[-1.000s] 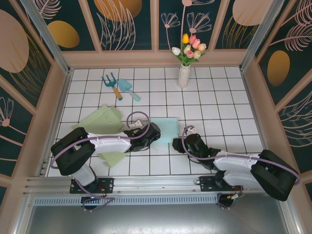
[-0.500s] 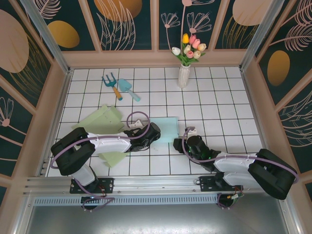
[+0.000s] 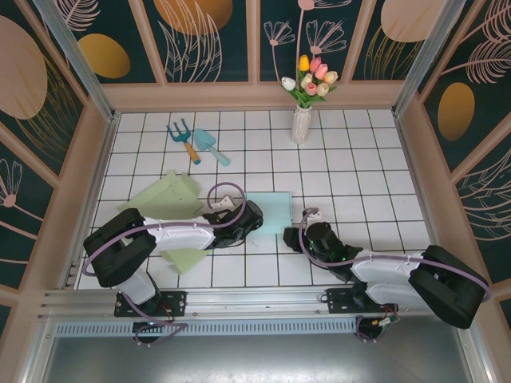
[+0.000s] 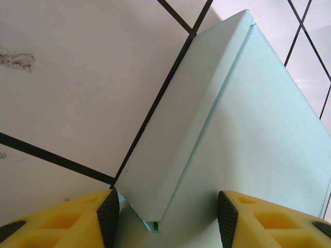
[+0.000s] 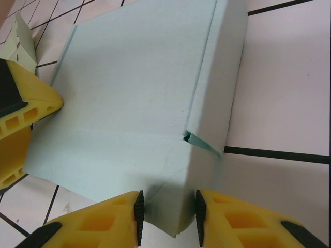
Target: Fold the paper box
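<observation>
The pale teal paper box (image 3: 270, 211) lies folded up on the white tiled table, between the two arms. My left gripper (image 3: 254, 215) is at its left edge. In the left wrist view the gripper (image 4: 168, 222) is part shut, and the box's folded wall sits between the pads. My right gripper (image 3: 293, 236) is at the near right corner. In the right wrist view the gripper (image 5: 169, 217) is closed on that corner of the box (image 5: 134, 88), one pad against the front face and one against the side wall.
Flat light green paper sheets (image 3: 185, 259) lie at the left (image 3: 164, 195) and near the left arm. A garden fork (image 3: 184, 141) and a trowel (image 3: 211, 148) lie further back. A white vase of tulips (image 3: 301, 120) stands at the back.
The right gripper stayed at the box's near right corner. The left arm and the box have stayed put.
</observation>
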